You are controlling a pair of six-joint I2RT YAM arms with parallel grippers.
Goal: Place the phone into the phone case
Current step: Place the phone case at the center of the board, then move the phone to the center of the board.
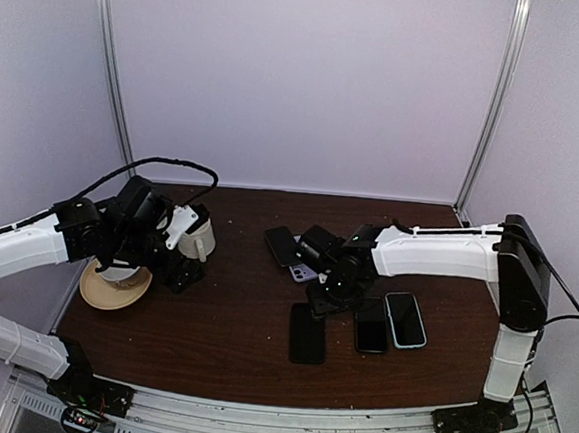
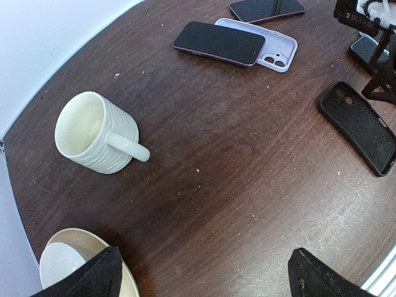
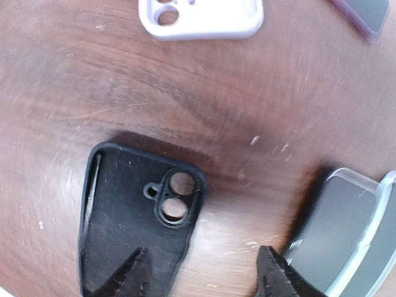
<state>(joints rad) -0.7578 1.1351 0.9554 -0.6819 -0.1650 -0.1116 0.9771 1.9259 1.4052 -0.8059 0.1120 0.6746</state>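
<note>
2 grippers, both empty: the right gripper (image 3: 204, 275) hangs part-open over the black case (image 3: 139, 216), apparently cavity-up, ready to receive a phone. The left gripper (image 2: 204, 281) gapes wide near the mug (image 2: 93, 133), clear of the work. One dark phone (image 2: 219, 43) lies partly across the lilac case (image 2: 277, 54).

A scuffed, dust-flecked dark wood surface (image 3: 278, 80) carries a matt, rubbery black case (image 3: 133, 229), a smooth pale plastic case (image 3: 216, 18), a glossy glass-fronted phone (image 2: 219, 42) and a ribbed, glazed ceramic mug (image 2: 114, 151).
</note>
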